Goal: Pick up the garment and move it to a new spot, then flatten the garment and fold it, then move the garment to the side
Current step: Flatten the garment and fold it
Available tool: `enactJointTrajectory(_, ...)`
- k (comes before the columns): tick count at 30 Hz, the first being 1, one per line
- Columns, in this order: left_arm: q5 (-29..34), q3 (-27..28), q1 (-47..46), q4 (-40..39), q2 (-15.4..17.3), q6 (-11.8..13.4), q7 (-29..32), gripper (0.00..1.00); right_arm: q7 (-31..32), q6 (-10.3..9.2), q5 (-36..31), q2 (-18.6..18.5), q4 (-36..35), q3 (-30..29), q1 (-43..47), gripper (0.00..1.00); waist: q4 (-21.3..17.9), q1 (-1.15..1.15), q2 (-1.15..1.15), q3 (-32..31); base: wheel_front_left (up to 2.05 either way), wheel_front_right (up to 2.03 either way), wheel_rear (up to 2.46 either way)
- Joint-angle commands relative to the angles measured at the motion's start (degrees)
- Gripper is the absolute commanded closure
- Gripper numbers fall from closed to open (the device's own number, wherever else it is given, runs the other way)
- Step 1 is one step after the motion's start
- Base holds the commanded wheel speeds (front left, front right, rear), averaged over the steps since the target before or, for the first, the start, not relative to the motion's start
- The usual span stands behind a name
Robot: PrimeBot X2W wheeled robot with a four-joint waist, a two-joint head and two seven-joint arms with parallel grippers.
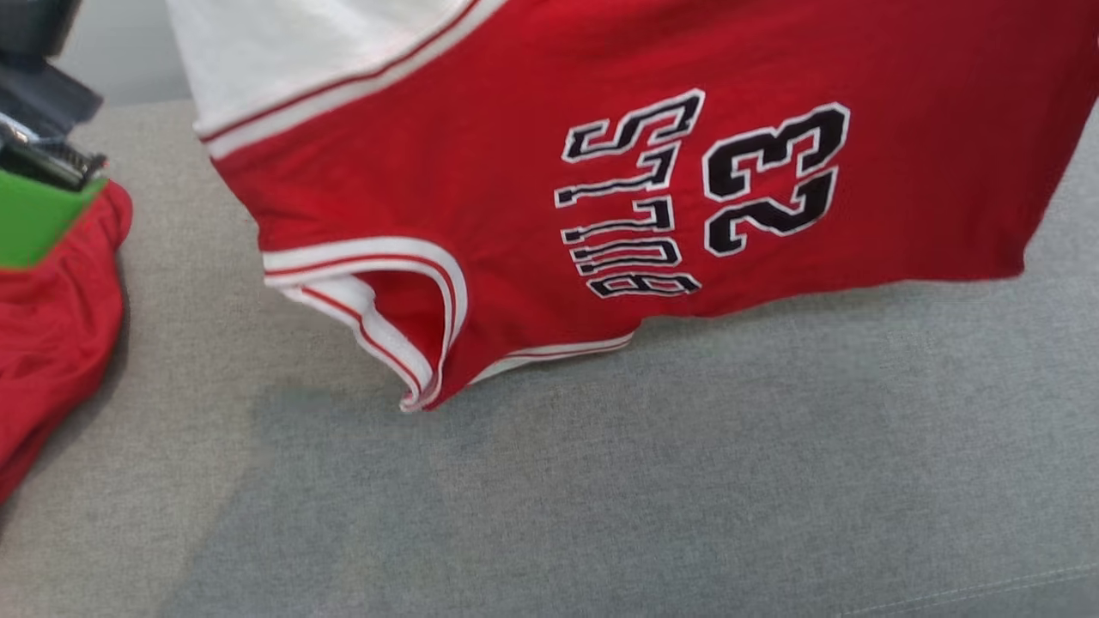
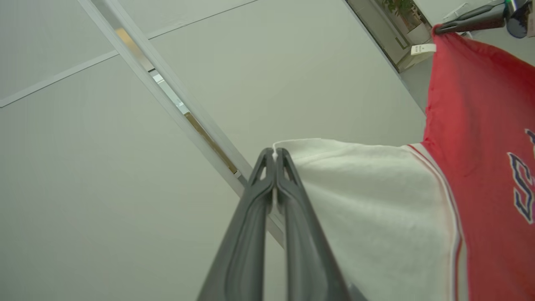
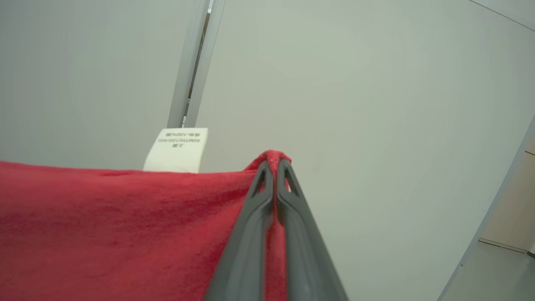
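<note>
Soft red jersey point(image 1: 481, 154), woven grey upholstery point(image 1: 601, 498)

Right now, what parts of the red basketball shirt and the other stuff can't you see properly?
- Head view: the jersey is cut off by the top edge.
- Head view: the red cloth at the left is cut by the left edge and partly behind a green object.
- Left wrist view: the lettering runs off the right edge.
- Right wrist view: the print on the white label is too small and blurred to read.
</note>
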Motion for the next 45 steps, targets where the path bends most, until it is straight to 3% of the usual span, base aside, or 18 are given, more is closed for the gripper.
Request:
enactJointTrajectory(1,-0.8,-2.3,-4.5,2.4,0.4,0.1,0.0,1.00,0.3,-0.10,-0.7,0.5,2.4,1.4,-3.0,1.00,-0.5,0.00,0.00,4.8,0.00,0.00,0.00)
enactJointTrajectory(5,-1.2,-9.7,-17.7,10.0,-0.8,0.1,-1.2,1.00,0.0,-0.10,-3.2,1.3,9.8,4.4,-12.7,1.00,-0.1,0.00,0.00,11.4,0.00,0.00,0.00)
enactJointTrajectory(10,1.5,-15.0,-34.9,23.9,-5.0,0.1,-5.0,1.00,-3.2,-0.10,-8.0,3.9,19.7,5.2,-25.4,1.00,0.4,0.00,0.00,19.5,0.00,0.00,0.00)
enactJointTrajectory(14,8.6,-12.5,-47.2,32.6,-9.3,1.2,-6.3,1.00,-9.1,-0.10,-14.4,7.4,27.3,5.6,-35.7,1.00,-0.7,0.00,0.00,25.2,0.00,0.00,0.00)
enactJointTrajectory(20,16.6,-5.1,-53.2,27.5,-12.5,3.7,-6.2,1.00,-14.0,-0.10,-24.5,11.5,32.0,1.4,-45.8,1.00,-0.2,0.00,0.00,31.2,0.00,0.00,0.00)
enactJointTrajectory(23,17.8,-0.8,-48.3,23.0,-13.1,3.0,-6.2,1.00,-14.4,-0.10,-29.8,13.0,30.1,-1.1,-46.9,1.00,1.7,0.00,0.00,34.0,0.00,0.00,0.00)
enactJointTrajectory(30,17.5,6.0,-34.7,16.9,-12.9,1.3,-6.2,1.00,-14.4,-0.11,-34.2,15.5,28.1,-2.2,-39.5,1.00,3.3,0.00,0.00,34.9,0.00,0.00,0.00)
enactJointTrajectory(40,12.0,9.3,-9.6,4.9,-8.9,0.1,-6.2,1.00,-14.4,-0.11,-29.6,17.5,23.3,-2.4,-25.5,1.00,2.5,0.00,0.00,27.4,0.00,0.00,0.00)
enactJointTrajectory(45,8.6,10.3,6.9,2.0,-10.9,0.2,-6.2,1.00,-14.4,-0.12,-25.7,16.3,20.2,-5.9,-13.1,1.00,2.6,0.00,0.00,19.7,0.00,0.00,0.00)
